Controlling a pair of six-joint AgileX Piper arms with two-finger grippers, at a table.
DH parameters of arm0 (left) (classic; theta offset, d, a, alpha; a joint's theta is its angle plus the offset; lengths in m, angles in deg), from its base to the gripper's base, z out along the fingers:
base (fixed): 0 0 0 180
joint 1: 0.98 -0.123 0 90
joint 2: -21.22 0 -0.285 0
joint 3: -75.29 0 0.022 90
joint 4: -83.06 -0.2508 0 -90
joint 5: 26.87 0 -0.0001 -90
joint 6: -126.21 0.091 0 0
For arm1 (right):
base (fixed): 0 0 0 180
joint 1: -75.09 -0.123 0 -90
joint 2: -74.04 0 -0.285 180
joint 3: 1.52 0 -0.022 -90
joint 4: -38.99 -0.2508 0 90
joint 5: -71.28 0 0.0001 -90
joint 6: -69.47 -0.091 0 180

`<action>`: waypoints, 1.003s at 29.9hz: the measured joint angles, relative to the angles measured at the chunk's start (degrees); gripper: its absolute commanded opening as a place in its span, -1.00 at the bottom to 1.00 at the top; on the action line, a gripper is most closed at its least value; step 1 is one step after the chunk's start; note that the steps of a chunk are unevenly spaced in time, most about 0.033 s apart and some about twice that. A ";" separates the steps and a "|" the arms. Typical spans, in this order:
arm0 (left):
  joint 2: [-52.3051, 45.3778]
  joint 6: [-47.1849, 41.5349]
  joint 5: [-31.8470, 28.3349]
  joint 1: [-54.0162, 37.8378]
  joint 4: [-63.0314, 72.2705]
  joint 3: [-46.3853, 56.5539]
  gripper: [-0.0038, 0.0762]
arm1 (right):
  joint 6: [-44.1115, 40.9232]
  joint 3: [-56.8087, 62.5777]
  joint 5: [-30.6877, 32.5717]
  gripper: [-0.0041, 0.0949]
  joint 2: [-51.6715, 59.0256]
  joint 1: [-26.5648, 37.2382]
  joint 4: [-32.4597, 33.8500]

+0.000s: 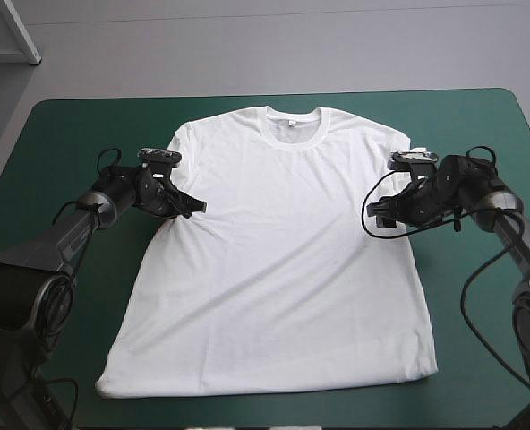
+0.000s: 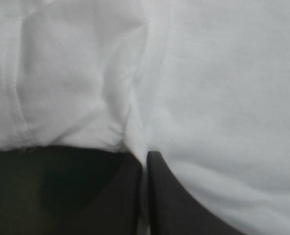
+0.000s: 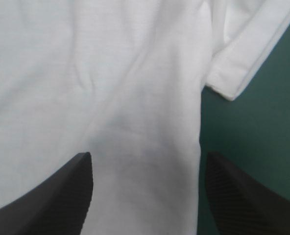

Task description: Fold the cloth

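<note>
item: t-shirt (image 1: pixel 283 260), spread flat on the surface (image 1: pixel 59 134). left gripper (image 1: pixel 193 208): jaws pinched on its side below the sleeve (image 1: pixel 183 143). right gripper (image 1: pixel 379 213): jaws wide, straddling the opposite edge. step, i judge: grasping. next i'd need the right to clamp.

White T-shirt (image 1: pixel 283 260); teal-green cover (image 1: pixel 86 125)

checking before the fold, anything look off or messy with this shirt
Nothing looks damaged or spilled. The T-shirt lies spread flat. Only the sleeve beside the left gripper is bunched, where that gripper is pinched shut on the cloth. The right gripper hangs open over the opposite side edge.
</note>
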 measured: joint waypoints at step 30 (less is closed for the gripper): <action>-3.55 0.08 7.29 0.03 -6.04 -7.66 -0.85 | 5.60 -10.32 -2.28 -0.95 -2.44 0.00 -4.86</action>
